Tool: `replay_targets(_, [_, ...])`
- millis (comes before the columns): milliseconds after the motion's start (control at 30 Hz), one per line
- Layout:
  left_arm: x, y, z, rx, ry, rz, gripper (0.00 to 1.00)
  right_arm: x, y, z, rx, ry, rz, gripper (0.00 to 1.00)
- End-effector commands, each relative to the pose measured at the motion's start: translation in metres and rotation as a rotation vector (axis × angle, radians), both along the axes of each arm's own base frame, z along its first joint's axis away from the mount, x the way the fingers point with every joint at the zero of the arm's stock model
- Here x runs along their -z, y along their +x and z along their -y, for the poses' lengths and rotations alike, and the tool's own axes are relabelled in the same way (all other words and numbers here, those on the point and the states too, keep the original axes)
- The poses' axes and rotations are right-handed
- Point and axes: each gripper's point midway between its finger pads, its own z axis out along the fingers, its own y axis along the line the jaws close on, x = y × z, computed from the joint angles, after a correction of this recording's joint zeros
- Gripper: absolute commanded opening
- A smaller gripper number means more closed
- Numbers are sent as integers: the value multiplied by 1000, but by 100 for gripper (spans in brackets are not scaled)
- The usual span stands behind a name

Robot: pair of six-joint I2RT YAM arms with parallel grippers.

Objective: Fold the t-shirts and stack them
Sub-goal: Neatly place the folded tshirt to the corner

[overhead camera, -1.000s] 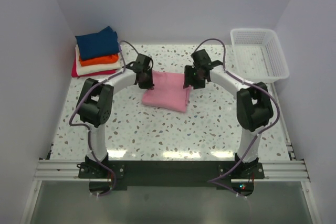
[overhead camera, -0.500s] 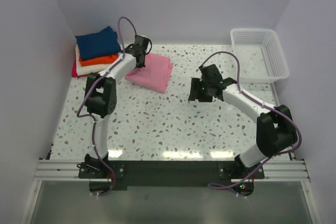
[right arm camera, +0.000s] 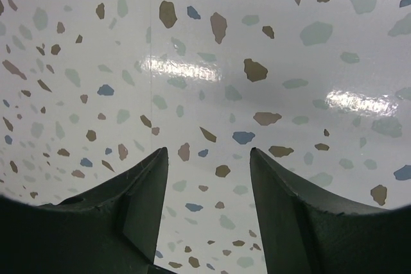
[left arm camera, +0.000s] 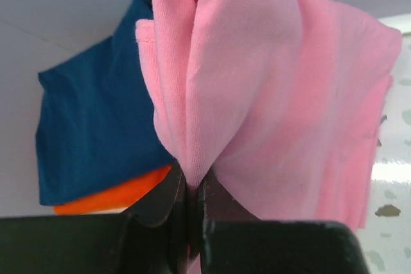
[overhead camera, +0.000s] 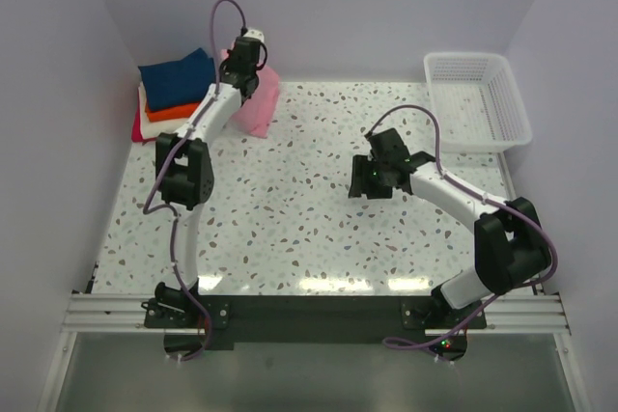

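The pink t-shirt (overhead camera: pixel 261 103) is no longer lying in the middle of the table (overhead camera: pixel 319 229) with both arms on it. The left arm is now carrying it off to the far left corner, and the right arm is backing away towards the middle right. The left gripper (overhead camera: pixel 240 74) is pinching a gathered fold of the pink cloth, and the rest is hanging down and bunching below it, so its long axis is running roughly from the gripper down towards the table. Whether its lower end is touching the table I cannot tell. The stack is sitting just to the left of the hanging shirt, with the navy blue shirt (overhead camera: pixel 179 76) on top and the orange shirt (overhead camera: pixel 180 111) under it, so I'd judge the coming move is a short carry leftward and a lay-down. The left arm is far nearer, the right well apart. The left wrist view is showing the jaws clamped tight on the fold, with navy and orange peeking behind. Only the overhead view is showing the stack's lower cream and red layers. The right gripper (right arm camera: pixel 209 153) is hanging with fingers spread over bare speckled table, holding nothing.
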Motion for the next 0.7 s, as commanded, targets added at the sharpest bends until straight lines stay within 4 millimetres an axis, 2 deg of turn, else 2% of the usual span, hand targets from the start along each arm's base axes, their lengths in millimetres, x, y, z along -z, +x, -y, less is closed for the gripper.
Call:
replay_targets(0, [-74, 26, -19, -17, 63, 207, 0, -10, 2, -7, -31, 6, 21, 57])
replay_targets(67, [-79, 32, -23, -2, 57, 216, 0, -12, 4, -9, -33, 5, 23, 57])
replay_targets(100, [-90, 36, -23, 6, 41, 233, 0, -10, 3, -9, -34, -1, 14, 57])
replay_targets(167, [-88, 44, -27, 27, 14, 236, 0, -11, 4, -11, -38, -4, 15, 56])
replay_targets(200, [-95, 47, -27, 33, 3, 255, 0, -10, 3, -12, -37, -7, 10, 56])
replay_targets(300, [-100, 53, -30, 56, -31, 280, 0, -13, 5, -14, -40, -15, 10, 55])
replay_targets(467, [-116, 56, -36, 70, -70, 322, 0, -17, 9, -19, -42, -21, 17, 54])
replay_targets(667, [-146, 53, -51, 65, -112, 382, 0, -19, 10, -25, -46, -22, 22, 54])
